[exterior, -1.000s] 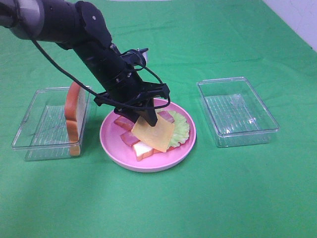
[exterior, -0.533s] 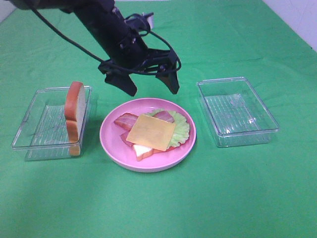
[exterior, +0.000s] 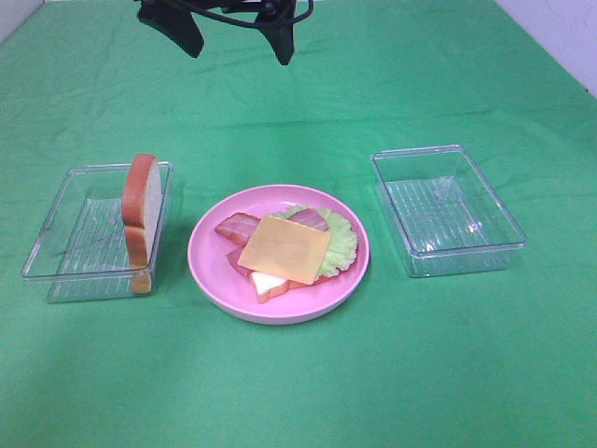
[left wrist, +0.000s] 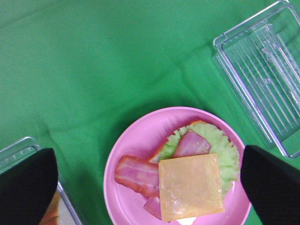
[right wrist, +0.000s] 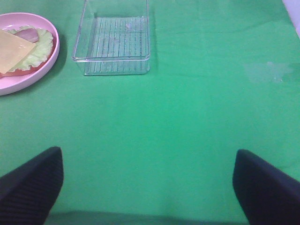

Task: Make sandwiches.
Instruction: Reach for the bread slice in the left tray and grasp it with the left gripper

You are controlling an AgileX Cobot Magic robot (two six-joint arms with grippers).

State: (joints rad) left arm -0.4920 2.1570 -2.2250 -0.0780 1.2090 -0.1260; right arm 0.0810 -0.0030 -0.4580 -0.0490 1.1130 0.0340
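The stack lies on the round pink plate (exterior: 210, 271). A yellow cheese square (exterior: 284, 249) is on top, over bacon strips (exterior: 235, 227), ruffled lettuce (exterior: 342, 245) and a white bread slice (exterior: 269, 283). The second bread slice (exterior: 141, 210) stands on edge in the left clear tray (exterior: 65, 245). My left gripper (exterior: 240, 58) is open and empty, high above and behind the plate. Its wrist view looks down on the cheese (left wrist: 190, 187), with the left gripper (left wrist: 149, 187) spread wide. My right gripper (right wrist: 147, 187) is open and empty over bare cloth, and is out of the exterior view.
An empty clear tray (exterior: 448, 210) stands right of the plate. It also shows in the left wrist view (left wrist: 267, 70) and in the right wrist view (right wrist: 115, 42). Green cloth covers the table.
My left gripper let go of the cheese, which now lies flat on the stack. The gripper then rose, open, up and back to the top of the view.
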